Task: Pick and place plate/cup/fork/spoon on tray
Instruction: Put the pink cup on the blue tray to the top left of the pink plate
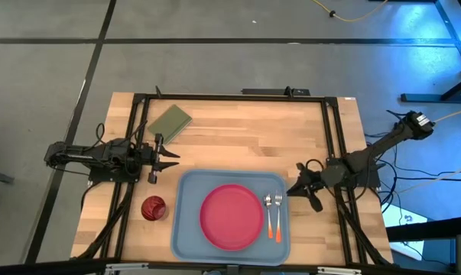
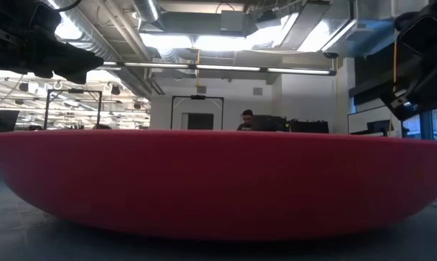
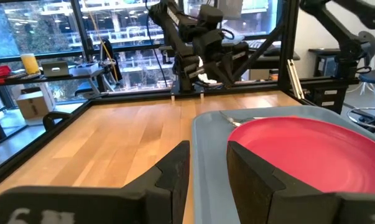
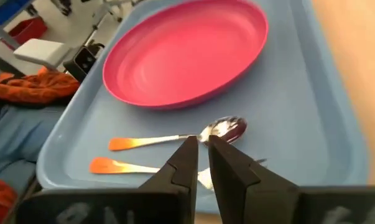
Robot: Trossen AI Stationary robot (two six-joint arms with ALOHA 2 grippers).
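The light blue tray lies at the table's near middle. The pink-red plate rests flat on it. The spoon and the fork lie side by side on the tray right of the plate, orange handles toward the near edge. They also show in the right wrist view, the spoon beyond the fork. The dark red cup stands on the table left of the tray. My left gripper is open and empty, beyond the cup. My right gripper is shut and empty, at the tray's right edge.
An olive green pad lies at the table's far left. Dark frame rails run along the table's left, right and far sides. Bare wood lies between the pad and the tray. A person sits far back in the room.
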